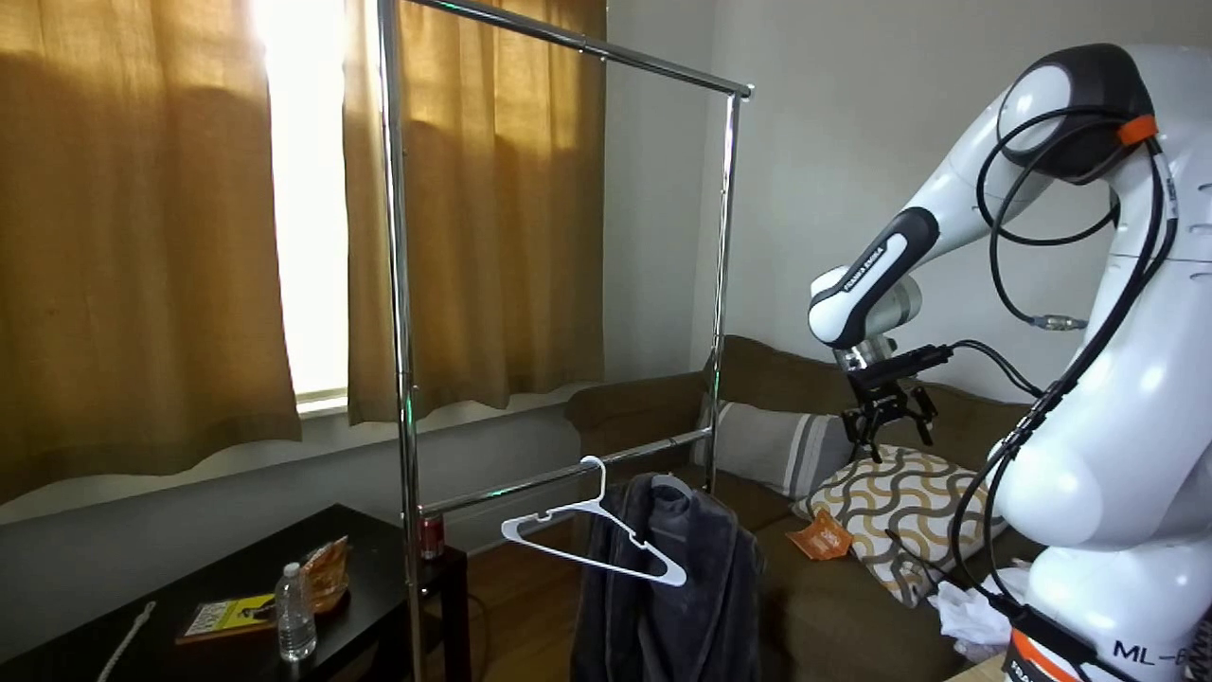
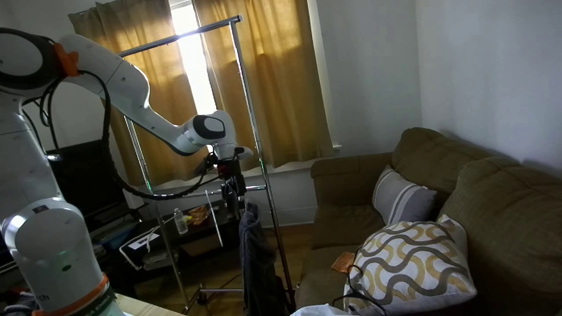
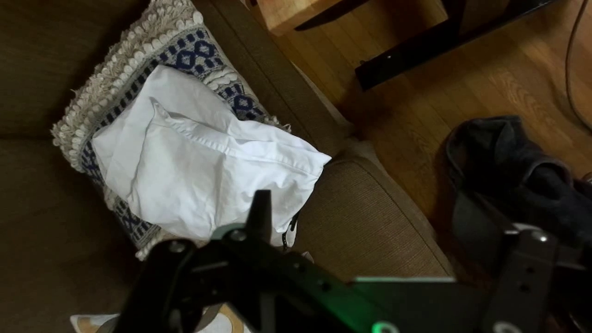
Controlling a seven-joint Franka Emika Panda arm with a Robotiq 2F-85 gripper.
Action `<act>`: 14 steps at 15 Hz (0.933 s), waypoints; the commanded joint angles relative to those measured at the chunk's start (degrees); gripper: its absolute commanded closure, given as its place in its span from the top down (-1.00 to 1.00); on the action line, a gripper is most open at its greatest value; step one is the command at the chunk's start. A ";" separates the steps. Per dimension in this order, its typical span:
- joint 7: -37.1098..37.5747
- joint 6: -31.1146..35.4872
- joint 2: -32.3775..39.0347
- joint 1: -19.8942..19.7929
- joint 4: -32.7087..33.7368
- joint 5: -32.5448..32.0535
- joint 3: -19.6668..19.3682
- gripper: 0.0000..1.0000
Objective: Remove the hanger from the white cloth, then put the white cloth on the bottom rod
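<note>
The white cloth (image 3: pixel 185 162) lies rumpled on a blue-patterned fringed pillow on the sofa in the wrist view. It also shows at the lower edge of both exterior views (image 1: pixel 975 611) (image 2: pixel 318 310). A black hanger (image 2: pixel 364 292) leans by the wavy pillow beside the cloth; it also shows in an exterior view (image 1: pixel 914 559). A small black piece (image 3: pixel 289 231) shows at the cloth's edge; how far the hanger sits inside is hidden. My gripper (image 1: pixel 901 448) is open and empty above the sofa, its fingers spread in the wrist view (image 3: pixel 393 217). The rack's lower rod (image 1: pixel 530 488) is left of it.
A white hanger (image 1: pixel 597 511) and a dark robe (image 1: pixel 663 587) hang at the lower rod. Rack posts (image 1: pixel 398 284) stand upright. A wavy-patterned pillow (image 2: pixel 412 263), striped pillow (image 2: pixel 399 197) and orange packet (image 1: pixel 822 537) lie on the sofa. A wooden table corner (image 3: pixel 296 14) shows.
</note>
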 commanded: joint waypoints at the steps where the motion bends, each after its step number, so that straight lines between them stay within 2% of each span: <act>1: -0.03 -0.07 0.01 -0.02 0.06 0.02 0.02 1.00; 3: 0.32 0.37 0.77 -0.27 0.18 -0.57 -0.20 1.00; 4: 1.09 3.66 1.65 -0.88 -0.42 -3.08 -0.71 1.00; 8: -1.27 11.08 6.31 -2.50 -0.89 -4.34 -3.22 1.00; 11: -2.30 19.97 11.69 -3.81 -0.94 -3.63 -5.61 1.00; 14: 0.00 30.18 17.80 -4.49 -0.41 -4.13 -8.38 1.00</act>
